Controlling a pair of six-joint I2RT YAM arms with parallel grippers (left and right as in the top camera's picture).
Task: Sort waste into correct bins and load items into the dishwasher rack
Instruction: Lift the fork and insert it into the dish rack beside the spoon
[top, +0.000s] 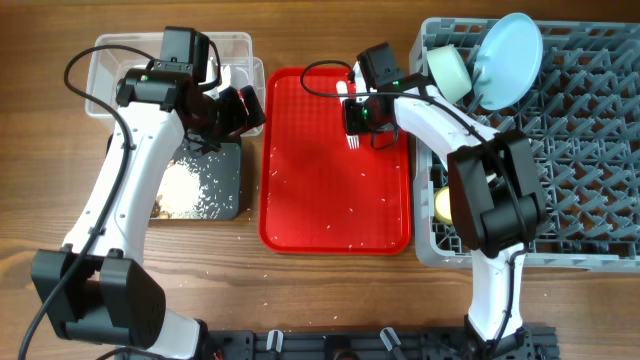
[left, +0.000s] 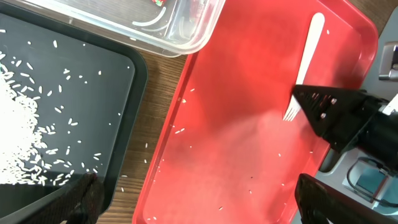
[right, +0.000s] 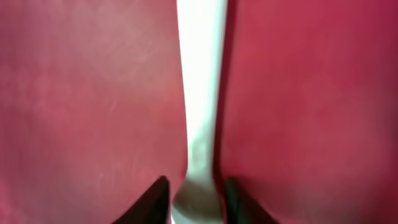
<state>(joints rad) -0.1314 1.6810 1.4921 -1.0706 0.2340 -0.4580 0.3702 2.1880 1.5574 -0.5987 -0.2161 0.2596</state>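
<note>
A white plastic fork (top: 352, 138) lies on the flat red tray (top: 330, 200). My right gripper (top: 358, 125) is down on it, its two fingers (right: 196, 199) part open on either side of the fork's neck (right: 202, 93). My left gripper (top: 240, 110) is open and empty (left: 199, 205), hovering between the black tray (top: 225, 180) and the red tray. The black tray holds white crumbly scraps (top: 185, 190). The clear tub (top: 110, 60) is behind it. The grey rack (top: 590, 150) holds a pale blue plate (top: 508, 60), a bowl (top: 450, 72) and a yellow cup (top: 443, 205).
A few loose scraps lie on the red tray (left: 236, 143) and on the wood between the two trays. The left wrist view shows the fork (left: 309, 56) with the right gripper (left: 329, 115) at its tines, plus the clear tub's corner (left: 186, 37).
</note>
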